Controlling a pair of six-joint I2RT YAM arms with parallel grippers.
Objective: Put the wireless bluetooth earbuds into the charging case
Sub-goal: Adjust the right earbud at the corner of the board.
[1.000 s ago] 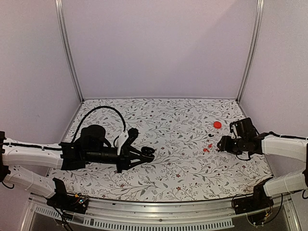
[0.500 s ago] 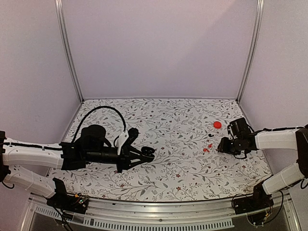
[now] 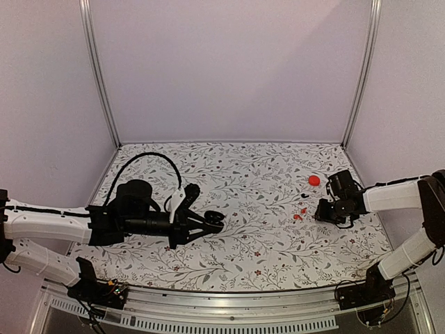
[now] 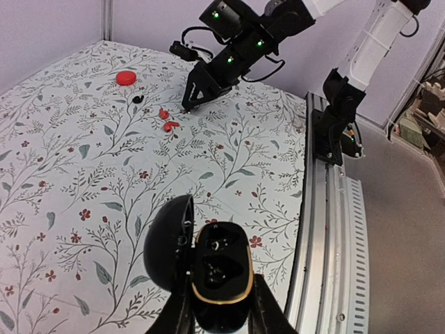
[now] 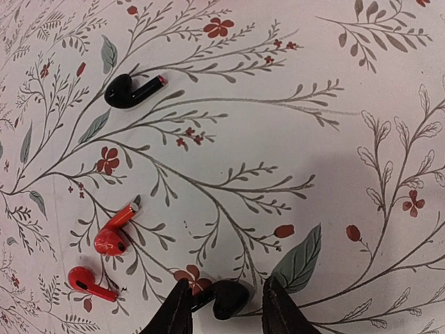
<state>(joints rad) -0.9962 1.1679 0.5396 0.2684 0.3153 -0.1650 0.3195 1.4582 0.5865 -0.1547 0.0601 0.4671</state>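
My left gripper (image 4: 221, 309) is shut on a black charging case (image 4: 221, 271) with a gold rim. Its lid (image 4: 165, 254) is swung open and both wells look empty. The case is held well above the table at the left (image 3: 211, 223). My right gripper (image 5: 224, 306) is down on the table at the right (image 3: 320, 211), with its jaws astride a black earbud (image 5: 229, 298). The left finger touches the bud's stem, and a gap remains at the right finger. Two red earbuds (image 5: 113, 234) (image 5: 87, 282) lie just to its left. Another black earbud (image 5: 132, 89) lies farther off.
A small round red case (image 3: 314, 180) sits behind the earbuds near the right wall. A black cable (image 3: 149, 158) loops over the left arm. The metal rail (image 4: 327, 209) runs along the table's near edge.
The right gripper's jaws have narrowed around the black earbud, and the right forearm has shifted slightly. The left arm and the case have not moved.
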